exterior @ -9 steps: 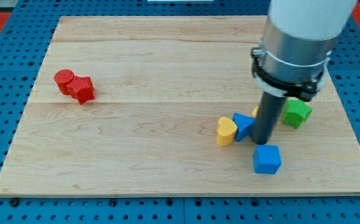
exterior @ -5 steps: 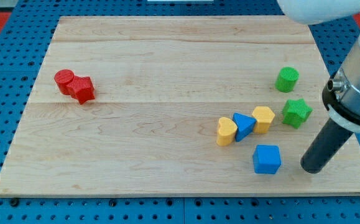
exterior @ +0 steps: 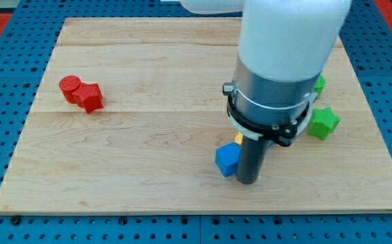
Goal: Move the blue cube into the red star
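The blue cube (exterior: 227,160) lies on the wooden board near the view's bottom, right of centre. My tip (exterior: 247,180) stands right against the cube's right side. The red star (exterior: 90,97) lies far off at the view's left, touching a red cylinder (exterior: 69,88). The arm's body hides the yellow blocks and the blue triangle; only a sliver of yellow (exterior: 238,137) shows above the cube.
A green star (exterior: 322,123) lies at the view's right. A green block (exterior: 319,84) peeks out behind the arm above it. The board (exterior: 148,169) ends close below my tip.
My tip has swung from the cube's right side leftwards. The blue cube has slid left and slightly up. The arm now covers the yellow blocks and the blue triangle.
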